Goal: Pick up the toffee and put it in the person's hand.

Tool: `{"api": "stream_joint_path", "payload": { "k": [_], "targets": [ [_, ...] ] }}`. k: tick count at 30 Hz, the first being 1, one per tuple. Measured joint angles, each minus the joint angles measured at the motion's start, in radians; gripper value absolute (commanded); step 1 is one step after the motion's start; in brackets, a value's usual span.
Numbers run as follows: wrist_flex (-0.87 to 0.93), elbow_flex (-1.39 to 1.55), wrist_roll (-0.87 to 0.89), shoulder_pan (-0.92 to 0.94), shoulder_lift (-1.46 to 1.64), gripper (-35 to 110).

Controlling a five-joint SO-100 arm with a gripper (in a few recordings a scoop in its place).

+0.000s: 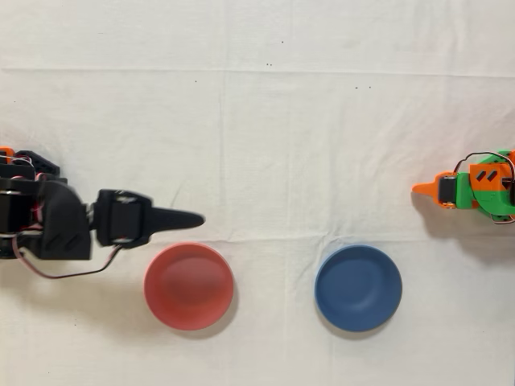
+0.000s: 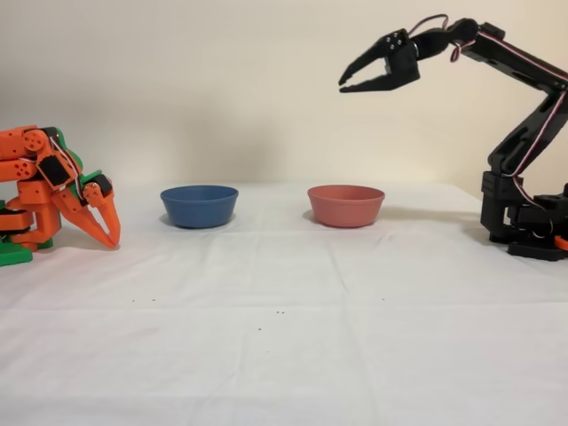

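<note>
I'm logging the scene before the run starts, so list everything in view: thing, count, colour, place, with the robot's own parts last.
Red bowl: one, red, on the cloth just below the black fingers in the overhead view; right of the blue bowl in the fixed view. Nothing seen inside it.
Blue bowl: one, blue, on the cloth apart from the red bowl, nearer the orange arm. Nothing seen inside it.
Tablecloth: one, white, creased, covering the table.
Orange arm: one, orange with green parts, idle, fingers tipped down to the cloth.
Black arm: one, black, raised high at the right of the fixed view.
Gripper: one, black, fingers parted and holding nothing, in the air above the red bowl's side.
</note>
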Motion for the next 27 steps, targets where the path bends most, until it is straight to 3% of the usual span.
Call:
{"api": "stream_joint_path", "payload": {
  "k": [12, 27],
  "targets": [
    [0.054, 0.476, 0.071, 0.006, 0.492, 0],
    [0.005, 0.865, 0.069, 0.008, 0.738, 0]
  ]
}}
